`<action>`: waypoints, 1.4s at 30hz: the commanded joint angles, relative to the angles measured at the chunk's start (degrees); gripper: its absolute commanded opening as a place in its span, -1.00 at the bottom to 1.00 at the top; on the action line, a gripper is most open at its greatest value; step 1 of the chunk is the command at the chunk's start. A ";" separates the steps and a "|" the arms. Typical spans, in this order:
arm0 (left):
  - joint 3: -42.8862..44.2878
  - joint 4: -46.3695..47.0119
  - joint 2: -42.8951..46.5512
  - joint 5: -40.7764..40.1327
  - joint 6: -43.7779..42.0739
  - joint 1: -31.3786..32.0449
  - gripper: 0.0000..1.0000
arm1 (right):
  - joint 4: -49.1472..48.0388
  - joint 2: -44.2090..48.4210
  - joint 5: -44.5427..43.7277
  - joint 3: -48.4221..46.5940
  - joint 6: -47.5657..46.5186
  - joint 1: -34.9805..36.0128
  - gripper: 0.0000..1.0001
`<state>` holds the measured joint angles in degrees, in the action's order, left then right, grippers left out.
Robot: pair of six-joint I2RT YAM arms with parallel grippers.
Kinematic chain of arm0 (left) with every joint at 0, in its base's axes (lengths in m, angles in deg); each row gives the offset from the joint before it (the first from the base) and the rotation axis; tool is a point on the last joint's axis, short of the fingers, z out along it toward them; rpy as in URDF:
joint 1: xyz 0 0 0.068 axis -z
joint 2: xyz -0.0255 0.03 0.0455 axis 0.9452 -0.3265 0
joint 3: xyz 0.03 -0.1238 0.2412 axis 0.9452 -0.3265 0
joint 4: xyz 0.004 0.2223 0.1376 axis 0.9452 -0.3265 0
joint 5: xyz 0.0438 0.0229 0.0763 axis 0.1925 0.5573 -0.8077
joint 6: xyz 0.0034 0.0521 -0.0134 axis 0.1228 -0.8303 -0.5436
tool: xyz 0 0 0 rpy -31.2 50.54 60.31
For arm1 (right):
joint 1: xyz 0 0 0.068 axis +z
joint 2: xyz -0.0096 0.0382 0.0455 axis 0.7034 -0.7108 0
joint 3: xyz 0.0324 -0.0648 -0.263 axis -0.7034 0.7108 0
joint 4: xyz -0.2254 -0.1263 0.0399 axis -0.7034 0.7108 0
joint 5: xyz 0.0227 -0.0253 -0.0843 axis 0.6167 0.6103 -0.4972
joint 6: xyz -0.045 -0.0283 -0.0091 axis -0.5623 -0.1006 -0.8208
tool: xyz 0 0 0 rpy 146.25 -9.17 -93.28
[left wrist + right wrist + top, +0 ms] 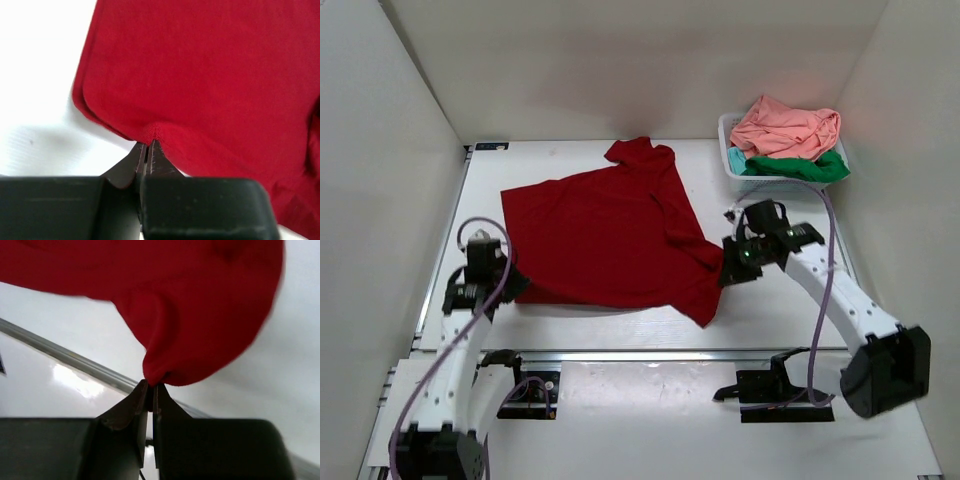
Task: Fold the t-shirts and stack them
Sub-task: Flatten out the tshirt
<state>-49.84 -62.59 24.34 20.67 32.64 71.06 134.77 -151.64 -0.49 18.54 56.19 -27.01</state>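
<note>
The left gripper [148, 150] and the right gripper [151, 389] both have jaws pinched tight on edges of the dark red t-shirt [610, 235].

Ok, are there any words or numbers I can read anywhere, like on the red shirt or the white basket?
No text can be read in any view.
Dark red t-shirt: plain, no print showing.
Salmon pink t-shirt and green t-shirt: crumpled, no print showing.
White basket: no label showing.
Small dark tag at the far left corner of the table: too small to read.
</note>
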 commanded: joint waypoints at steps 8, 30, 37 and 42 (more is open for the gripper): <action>58.51 -1.26 -26.85 -2.20 -8.74 -3.20 -0.99 | -15.51 -4.75 -11.10 -45.02 -8.26 -0.20 -1.00; 81.15 1.55 -22.38 -17.05 -15.07 9.20 -0.93 | -26.93 4.76 4.07 -61.29 -6.53 -16.20 -1.00; 62.28 8.74 -23.52 -10.47 -15.07 3.49 -0.94 | -27.91 -4.89 0.50 -51.63 -10.36 -7.97 -1.00; 53.12 13.40 -28.34 -6.33 -16.12 1.29 -0.96 | -28.96 -13.96 -2.86 -46.97 -14.34 -3.98 -1.00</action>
<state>6.18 -53.28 -2.24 10.73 17.95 73.71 106.97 -162.85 -0.80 -30.66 45.20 -32.25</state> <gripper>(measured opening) 0.075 0.031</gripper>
